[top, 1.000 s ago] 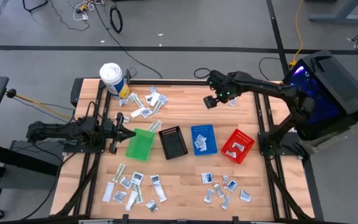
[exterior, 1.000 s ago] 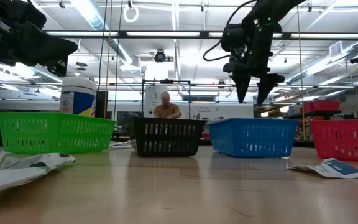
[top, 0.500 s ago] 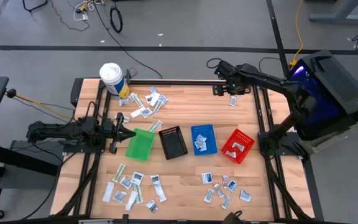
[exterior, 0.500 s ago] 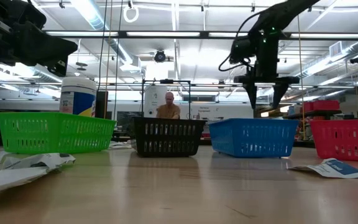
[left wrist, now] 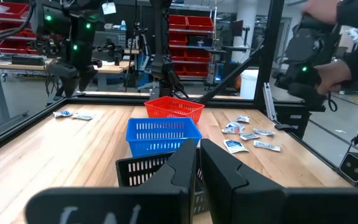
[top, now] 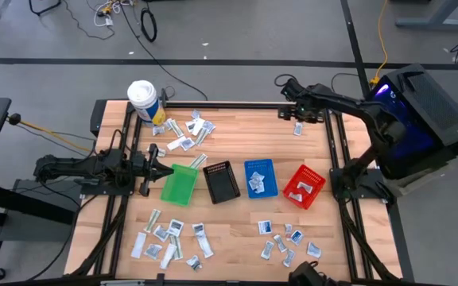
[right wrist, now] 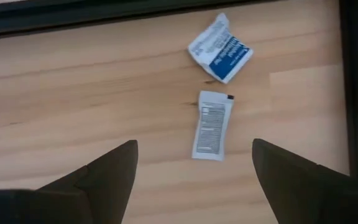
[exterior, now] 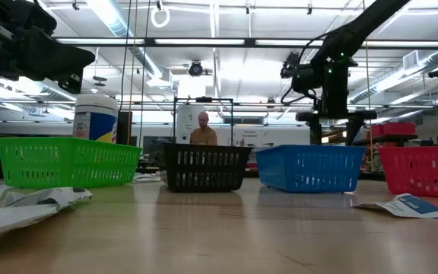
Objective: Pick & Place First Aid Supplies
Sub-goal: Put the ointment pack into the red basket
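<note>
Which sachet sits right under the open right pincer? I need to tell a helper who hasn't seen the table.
Start at the table's far right corner, behind the red bin, where the right pincer hangs open. Two sachets lie there, side by side but apart. Yours is the narrow white sachet with grey print, lying flat; its neighbour is crumpled, with a blue band.

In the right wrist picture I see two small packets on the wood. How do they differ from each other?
The crumpled packet has a dark blue printed band and lies tilted, with bent, wrinkled edges. The narrow sachet is plain white with fine grey print, and it lies flat and straight. The crumpled packet is squarer; the narrow sachet is longer than wide. Both rest apart on the table, ahead of the open right gripper, and neither is held.
</note>
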### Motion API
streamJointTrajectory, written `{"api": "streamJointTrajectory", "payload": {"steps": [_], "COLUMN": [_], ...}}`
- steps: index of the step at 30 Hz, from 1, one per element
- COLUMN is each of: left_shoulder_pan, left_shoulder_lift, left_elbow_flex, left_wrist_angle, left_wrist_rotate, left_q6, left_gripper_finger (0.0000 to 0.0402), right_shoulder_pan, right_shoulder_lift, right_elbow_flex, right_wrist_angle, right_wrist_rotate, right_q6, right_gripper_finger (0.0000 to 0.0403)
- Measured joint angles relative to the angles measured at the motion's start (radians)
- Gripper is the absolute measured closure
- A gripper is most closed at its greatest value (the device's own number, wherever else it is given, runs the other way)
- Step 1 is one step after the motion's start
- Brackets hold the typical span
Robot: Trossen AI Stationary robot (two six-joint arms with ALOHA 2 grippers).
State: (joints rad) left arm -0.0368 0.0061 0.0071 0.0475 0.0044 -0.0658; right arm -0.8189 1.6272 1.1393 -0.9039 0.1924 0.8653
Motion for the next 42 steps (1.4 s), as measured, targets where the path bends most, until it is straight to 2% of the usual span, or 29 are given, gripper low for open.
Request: {"api": "streamJointTrajectory", "payload": {"steps": [4,10,20,32,42], "left_shoulder_pan": [0.000,0.000,0.000,0.000,0.000], "left_shoulder_lift": [0.000,0.000,0.000,0.000,0.000], "left_elbow_flex": [0.000,0.000,0.000,0.000,0.000], "left_wrist_angle": [0.000,0.000,0.000,0.000,0.000], "left_wrist_rotate": [0.000,0.000,0.000,0.000,0.000], "left_q6": [0.000,0.000,0.000,0.000,0.000], "left_gripper_finger": [0.0369,0.0369,0.0369,0.0369,0.0369], "right_shoulder_pan": [-0.030,-0.069,-0.103,-0.143,-0.142], "right_shoulder_lift": [0.034,0.082,0.149,0.161,0.162], "right_elbow_flex": [0.000,0.000,0.000,-0.066,-0.067], "right_wrist_angle": [0.000,-0.003,-0.003,0.059,0.076], "right_wrist_rotate": [-0.014,-0.096,-0.141,-0.178,-0.158], "right_q6": [-0.010,-0.037,-0.041,-0.078,-0.063], "right_gripper_finger": [0.0085,0.0085,0.0085,0.0085,0.0085]}}
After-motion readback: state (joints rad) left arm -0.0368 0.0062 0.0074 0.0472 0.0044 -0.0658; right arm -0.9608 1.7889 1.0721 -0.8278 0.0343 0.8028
